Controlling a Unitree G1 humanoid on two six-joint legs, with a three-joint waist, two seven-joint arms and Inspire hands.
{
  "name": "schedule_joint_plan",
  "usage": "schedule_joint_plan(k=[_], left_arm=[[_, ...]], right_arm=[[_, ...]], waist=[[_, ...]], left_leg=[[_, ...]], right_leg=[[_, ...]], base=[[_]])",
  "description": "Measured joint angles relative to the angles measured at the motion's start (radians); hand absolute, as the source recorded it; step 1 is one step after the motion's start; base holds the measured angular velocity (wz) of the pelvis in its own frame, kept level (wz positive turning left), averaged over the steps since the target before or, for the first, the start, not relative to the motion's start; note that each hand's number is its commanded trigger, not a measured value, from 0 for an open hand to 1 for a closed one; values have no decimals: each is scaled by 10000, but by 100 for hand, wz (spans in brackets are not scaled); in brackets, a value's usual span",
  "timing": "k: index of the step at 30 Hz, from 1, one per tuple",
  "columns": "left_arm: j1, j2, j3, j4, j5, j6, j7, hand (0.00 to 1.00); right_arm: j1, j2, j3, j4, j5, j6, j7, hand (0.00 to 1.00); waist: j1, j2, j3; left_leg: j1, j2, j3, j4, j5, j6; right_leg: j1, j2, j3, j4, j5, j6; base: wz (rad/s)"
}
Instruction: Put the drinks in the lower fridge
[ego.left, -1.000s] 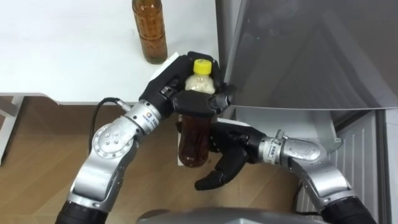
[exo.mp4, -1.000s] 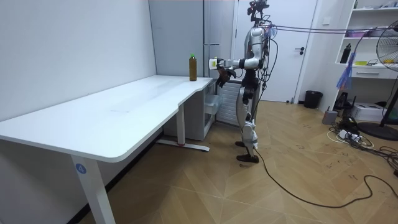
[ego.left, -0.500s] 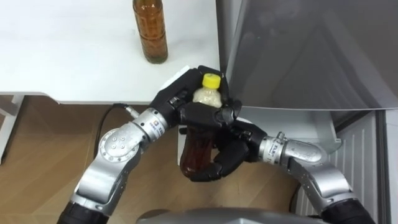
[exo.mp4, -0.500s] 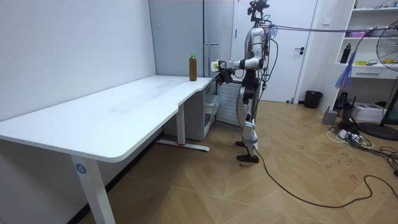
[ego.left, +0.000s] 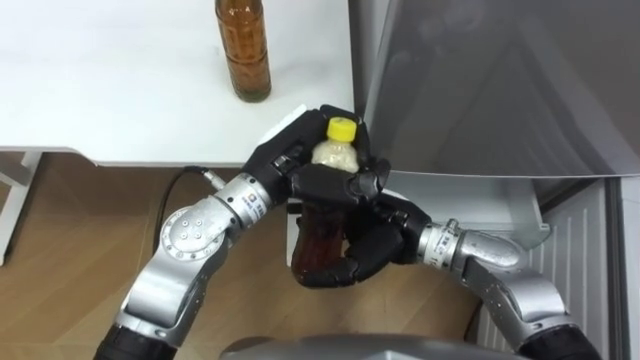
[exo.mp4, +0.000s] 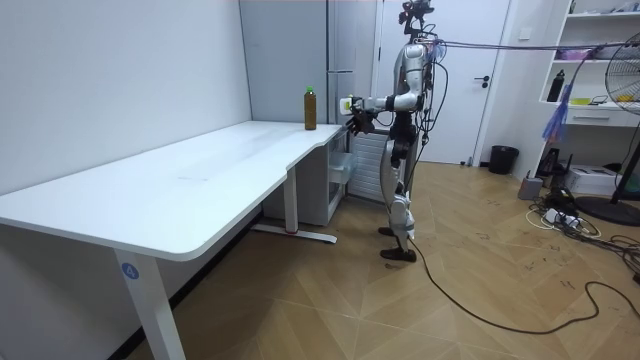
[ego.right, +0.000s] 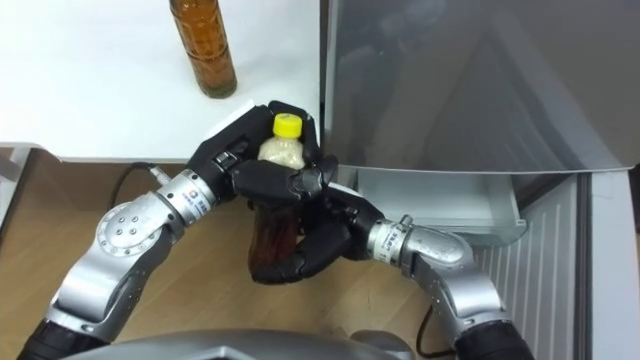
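Starting with the left eye view, a yellow-capped bottle (ego.left: 335, 152) is held upright just off the counter (ego.left: 120, 100) edge, its neck clasped by the curled left hand (ego.left: 290, 162) and the right hand closing round its lower body but not yet gripping it (ego.left: 372, 242). The grey fridge (ego.left: 480, 90) is close on the right, with bare floor below. In the room view, the robot is seen standing at the counter's far corner before the fridge, with a second bottle (exo.mp4: 310, 108) upright on the counter near the hands.

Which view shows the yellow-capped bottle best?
The left eye view: the yellow-capped bottle is close, its cap and brown body plain between the left robot hand at its neck and the right robot hand round its lower part. The right eye view shows much the same. In the room view it is a tiny spot.
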Motion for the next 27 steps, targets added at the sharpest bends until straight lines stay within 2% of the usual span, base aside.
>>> schedule_joint_plan(k=[6, 10, 17, 20, 21, 22, 23, 27], left_arm=[[0, 1, -31, 0, -23, 0, -167, 100], [0, -76, -18, 29, -455, 17, -85, 100], [3, -122, -16, 69, -1189, 15, 107, 100], [2, -140, -29, 68, -1186, 14, 85, 100], [2, -140, -36, 68, -1177, 14, 70, 76], [2, -148, -38, 69, -1187, 14, 68, 23], [2, -166, -32, 68, -1189, 14, 98, 0], [2, -190, -10, 67, -1179, 17, 144, 0]], right_arm=[[0, -11, 163, 143, 364, -1, -17, 100], [0, -13, 192, 142, 365, -166, -58, 100], [182, 22, 152, 155, 963, -174, -147, 100], [187, 19, 190, 207, 1096, -164, -155, 100], [188, 23, 204, 207, 1097, -152, -161, 100], [190, 28, 212, 208, 1129, -150, -175, 100], [190, 42, 207, 208, 1151, -151, -189, 100], [185, 38, 197, 208, 1162, -156, -217, 100]], waist=[[-2, -15, -10], [0, -15, -10], [2, -19, -7], [12, -37, 3], [14, -42, 7], [13, -45, 13], [10, -45, 14], [6, -46, 14]], left_leg=[[7, -1, 3, -1, 0, 0], [8, 1, 3, -3, 0, 0], [10, 1, 4, -4, 0, 0], [9, 0, 4, 0, 0, 0], [6, 1, 4, 0, 0, 0], [4, 1, 4, -3, 0, 0], [0, 1, 3, -6, 0, 0], [-20, 5, 0, -13, -2, -2]], right_leg=[[5, -1, 3, 7, 0, 0], [6, 1, 3, 7, 0, -1], [6, 0, 5, 6, 0, 0], [6, 1, 6, 4, 0, 0], [6, 2, 6, 2, 0, 0], [4, 2, 6, 0, 0, 0], [3, 2, 2, -3, 0, 0], [-9, 5, -12, -7, 0, -1]], base=[[0], [0], [0], [0], [0], [0], [0], [0]])
